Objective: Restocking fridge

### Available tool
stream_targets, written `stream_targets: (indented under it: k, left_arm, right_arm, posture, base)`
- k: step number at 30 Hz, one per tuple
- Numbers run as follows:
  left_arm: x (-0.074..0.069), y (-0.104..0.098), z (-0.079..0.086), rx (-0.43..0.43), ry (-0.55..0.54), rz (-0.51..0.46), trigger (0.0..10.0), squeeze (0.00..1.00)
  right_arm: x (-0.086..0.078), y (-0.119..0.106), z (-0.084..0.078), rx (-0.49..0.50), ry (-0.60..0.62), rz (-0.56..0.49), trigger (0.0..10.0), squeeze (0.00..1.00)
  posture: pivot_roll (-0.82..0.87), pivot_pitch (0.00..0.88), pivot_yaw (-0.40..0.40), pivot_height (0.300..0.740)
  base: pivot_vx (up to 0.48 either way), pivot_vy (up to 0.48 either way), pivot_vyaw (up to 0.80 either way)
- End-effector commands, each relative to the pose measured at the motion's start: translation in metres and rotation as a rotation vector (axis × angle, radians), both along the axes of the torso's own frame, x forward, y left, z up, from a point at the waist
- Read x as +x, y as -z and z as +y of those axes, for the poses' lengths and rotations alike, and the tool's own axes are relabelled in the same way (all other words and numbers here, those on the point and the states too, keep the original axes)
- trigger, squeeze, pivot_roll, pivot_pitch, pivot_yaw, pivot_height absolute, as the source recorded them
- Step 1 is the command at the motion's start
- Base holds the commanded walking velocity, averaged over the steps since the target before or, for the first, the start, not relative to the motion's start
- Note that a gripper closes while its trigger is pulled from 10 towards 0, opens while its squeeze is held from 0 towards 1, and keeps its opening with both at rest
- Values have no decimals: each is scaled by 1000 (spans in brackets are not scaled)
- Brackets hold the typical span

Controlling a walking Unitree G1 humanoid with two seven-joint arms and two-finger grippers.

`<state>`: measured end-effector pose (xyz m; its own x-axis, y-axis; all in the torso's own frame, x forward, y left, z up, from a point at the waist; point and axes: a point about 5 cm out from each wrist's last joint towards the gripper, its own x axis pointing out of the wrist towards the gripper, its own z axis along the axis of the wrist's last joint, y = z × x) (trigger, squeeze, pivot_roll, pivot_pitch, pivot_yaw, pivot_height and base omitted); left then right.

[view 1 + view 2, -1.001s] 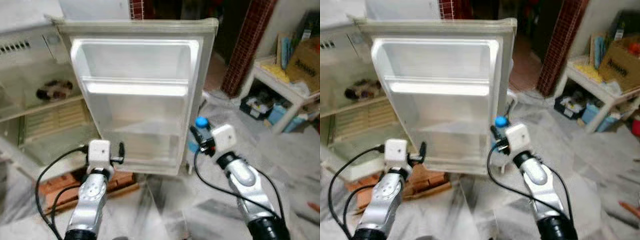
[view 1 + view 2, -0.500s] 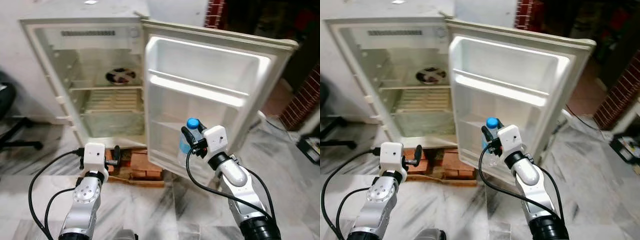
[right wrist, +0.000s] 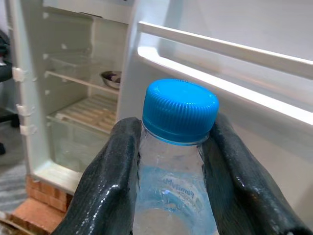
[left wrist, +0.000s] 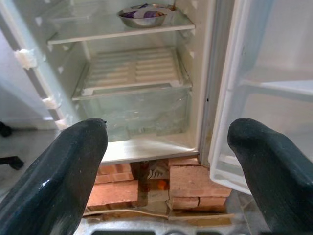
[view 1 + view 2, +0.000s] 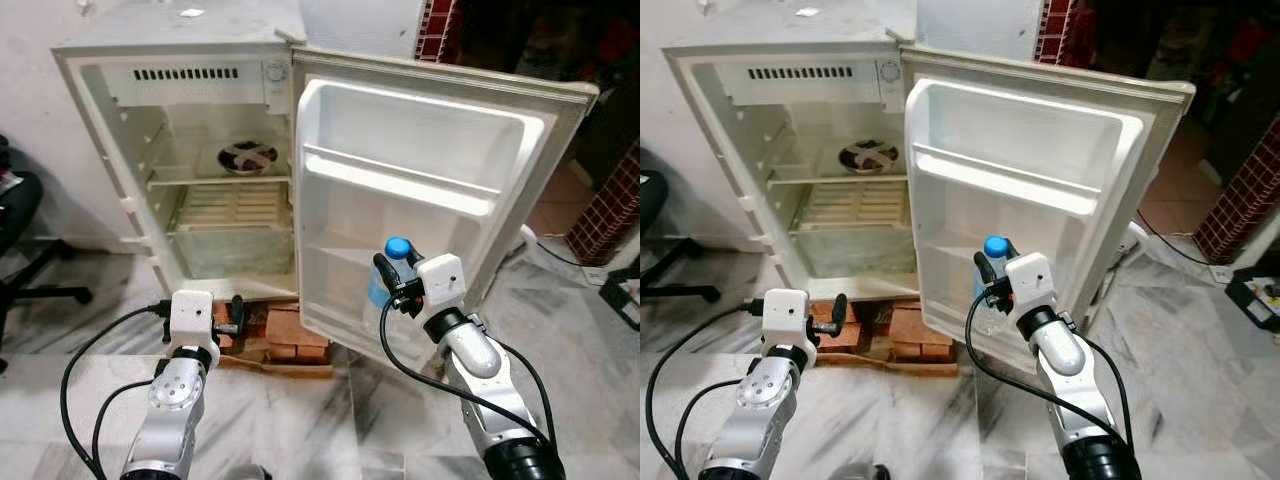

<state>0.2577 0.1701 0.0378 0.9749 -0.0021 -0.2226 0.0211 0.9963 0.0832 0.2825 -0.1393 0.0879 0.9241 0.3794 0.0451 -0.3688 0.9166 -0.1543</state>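
Observation:
A clear water bottle with a blue cap (image 5: 397, 247) is held upright in front of the lower part of the open fridge door (image 5: 430, 190). My right gripper (image 5: 390, 287) is shut on the bottle (image 3: 180, 110) just under the cap, a black finger (image 3: 110, 181) pressed on each side. My left gripper (image 5: 236, 312) hangs low before the fridge's base, open and holding nothing, its fingers (image 4: 58, 166) wide apart. The fridge cabinet (image 5: 110, 140) stands open, with a bowl (image 5: 247, 156) on its upper shelf and a clear drawer (image 5: 235, 250) below.
The fridge rests on red bricks (image 5: 285, 335) on a marble floor. The door has a shelf rail (image 5: 400, 180) across its middle. An office chair (image 5: 20, 220) stands at the left. A brick pillar (image 5: 605, 205) and a cable on the floor lie at the right.
The camera has swung left and steadied, bringing the fridge's interior into view. The bottle stays in my right gripper near the door; my left gripper stays open.

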Motion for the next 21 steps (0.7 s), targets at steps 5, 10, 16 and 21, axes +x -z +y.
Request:
stream_targets:
  k: [5,10,16,21]
  left_arm:
    - [4,-7,-3,-2,22,-36,10000,0]
    - [4,-6,-5,-9,30,-30,10000,0]
    - [5,-7,-5,-12,29,-35,10000,0]
    - [5,-8,-6,-24,32,-42,10000,0]
  right_arm:
    - [5,-8,1,-14,-18,-39,10000,0]
    - [6,-8,-1,-19,-11,-40,10000,0]
    - [6,-9,-1,-15,-9,-42,10000,0]
    - [6,-8,-1,-14,-8,-42,10000,0]
  posture:
    - [7,0,-16,740]
    - [3,0,-15,740]
    - [0,0,-13,740]
    - [1,0,-13,740]
  base:
    - [300,0,0]
    - [322,0,0]
    - [353,0,0]
    - [292,0,0]
